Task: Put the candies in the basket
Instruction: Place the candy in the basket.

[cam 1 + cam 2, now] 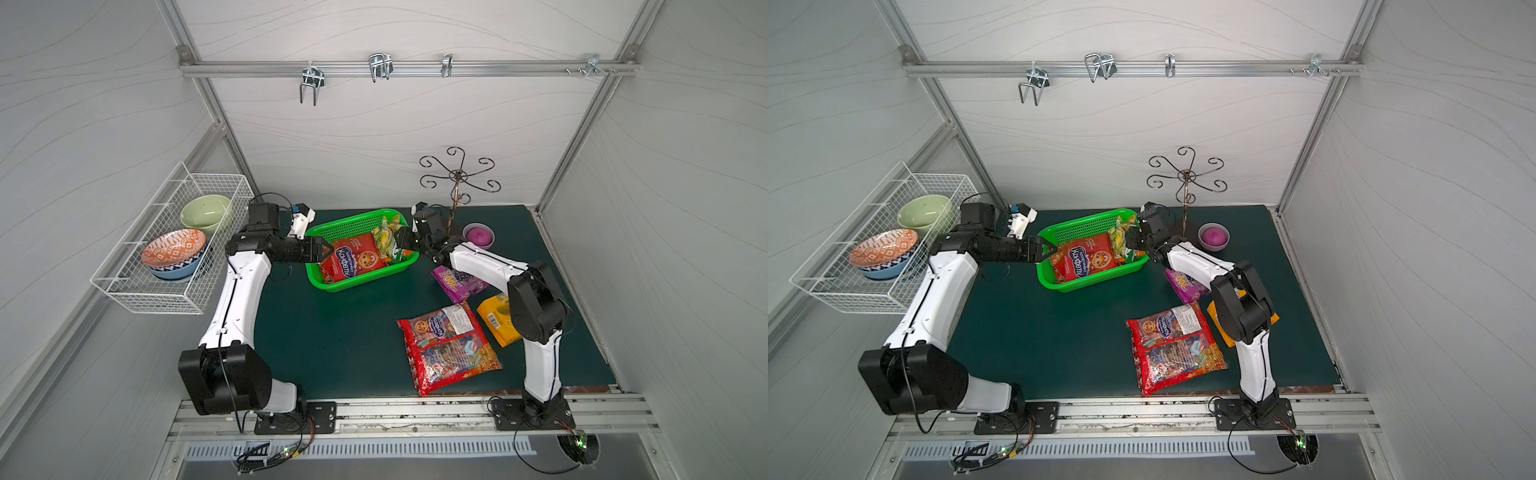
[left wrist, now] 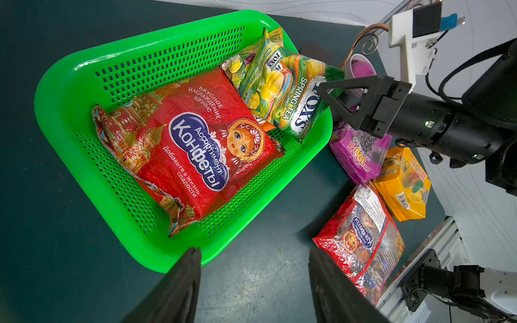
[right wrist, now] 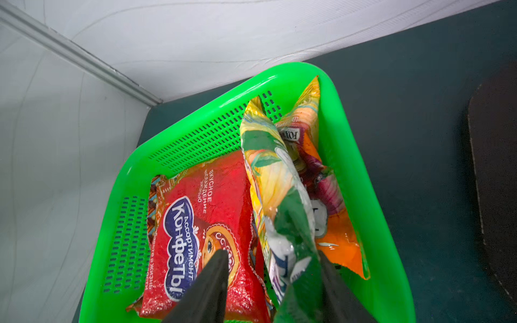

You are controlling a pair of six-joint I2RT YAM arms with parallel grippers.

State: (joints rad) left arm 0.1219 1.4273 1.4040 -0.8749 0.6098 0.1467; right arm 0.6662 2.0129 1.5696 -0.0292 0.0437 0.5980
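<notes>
On the dark green table (image 1: 332, 332), the perforated bright green plastic basket (image 1: 357, 286) at upper centre holds the glossy green FOX'S candy bag (image 1: 388, 239), the right end effector (image 3: 271, 251) apparently released around it; next, probably lifting clear toward the glossy purple bag (image 1: 457, 284) right of centre.

Bright green perforated basket (image 2: 50, 106) holds a red doll-printed bag (image 2: 195, 145) and a green-yellow FOX'S bag (image 2: 282, 92); beside the basket, a purple bag (image 2: 355, 156), yellow-orange bag (image 2: 402, 190) and second red bag (image 2: 358, 246) on dark green mat (image 2: 265, 279).
</notes>
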